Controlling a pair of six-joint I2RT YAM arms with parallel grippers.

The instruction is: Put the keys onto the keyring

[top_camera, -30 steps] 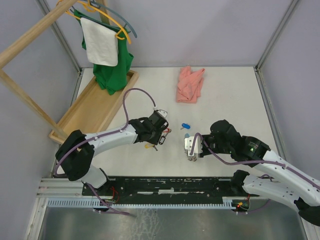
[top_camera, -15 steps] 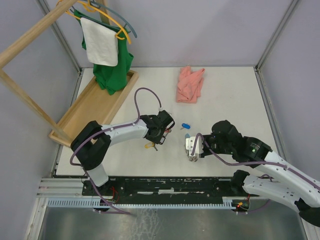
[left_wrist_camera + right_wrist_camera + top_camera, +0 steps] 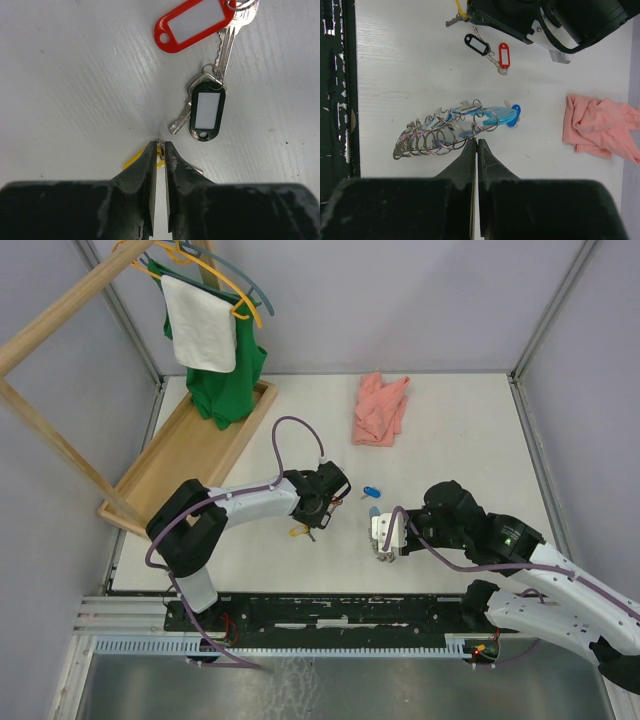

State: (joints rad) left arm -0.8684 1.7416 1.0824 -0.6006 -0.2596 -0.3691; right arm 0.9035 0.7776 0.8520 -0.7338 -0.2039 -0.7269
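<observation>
Between the tips of the left end effector (image 3: 160, 146) sits a sliver of silver metal. We read it as the ring of the yellow-tagged key (image 3: 131, 161), a small silver metal key whose oblong yellow plastic tag peeks out from under the left finger. The jaws stand almost together, pinching that sliver down at the white table (image 3: 75, 75). We judge that so fine a grip is meant to lift the key by its ring, leaving the ring free to thread.

Ahead of those tips and to their right lies the black-tagged key (image 3: 206, 111), silver with an oblong black plastic tag. Beyond it is the red-tagged key (image 3: 192, 25), alike but with a red tag. Both lie flat on the table, unheld.

The right end effector (image 3: 475, 142) is fully closed, its tips at the near side of the keyring (image 3: 440, 137), a large loop strung with many small silvery rings and a light-blue tag (image 3: 495, 117). We judge that it clamps the thin loop to anchor it, though the contact is too fine to be sure. The keyring lies just ahead of the tips, stretching to either side.

The left arm (image 3: 240, 505) is bent at the elbow, with its forearm reaching toward the table's middle and its wrist tipped down. The right arm (image 3: 520, 550) lies low, its forearm aimed leftward and its wrist turned down over the keyring.
</observation>
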